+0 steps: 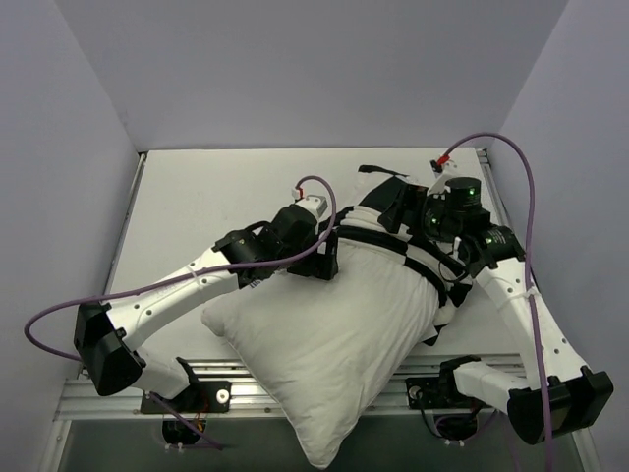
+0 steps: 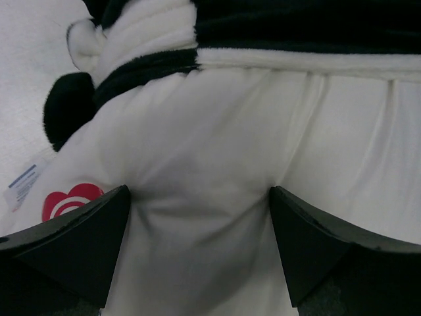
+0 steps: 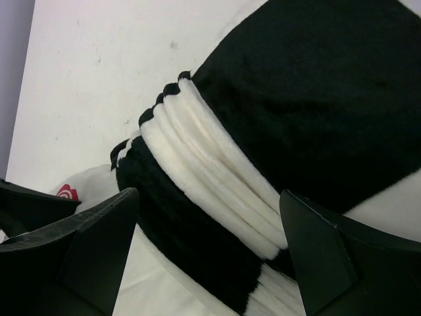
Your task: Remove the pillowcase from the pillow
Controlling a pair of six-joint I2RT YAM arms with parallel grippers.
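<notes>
The white pillow (image 1: 324, 344) lies diagonally across the table, its near corner hanging over the front edge. The black and white pillowcase (image 1: 393, 231) is bunched into folds around the pillow's far right end. My left gripper (image 1: 322, 264) is open and presses its spread fingers into the bare pillow (image 2: 217, 131) just below the bunched pillowcase edge (image 2: 276, 39). A red heart label (image 2: 69, 201) shows beside the left finger. My right gripper (image 1: 405, 211) is open, with its jaws straddling the gathered pillowcase folds (image 3: 217, 191) without closing on them.
White table top (image 1: 197, 197) stretches to the far left, bounded by grey walls on three sides. A metal rail (image 1: 118, 395) with both arm bases runs along the near edge. Purple cables loop off each arm.
</notes>
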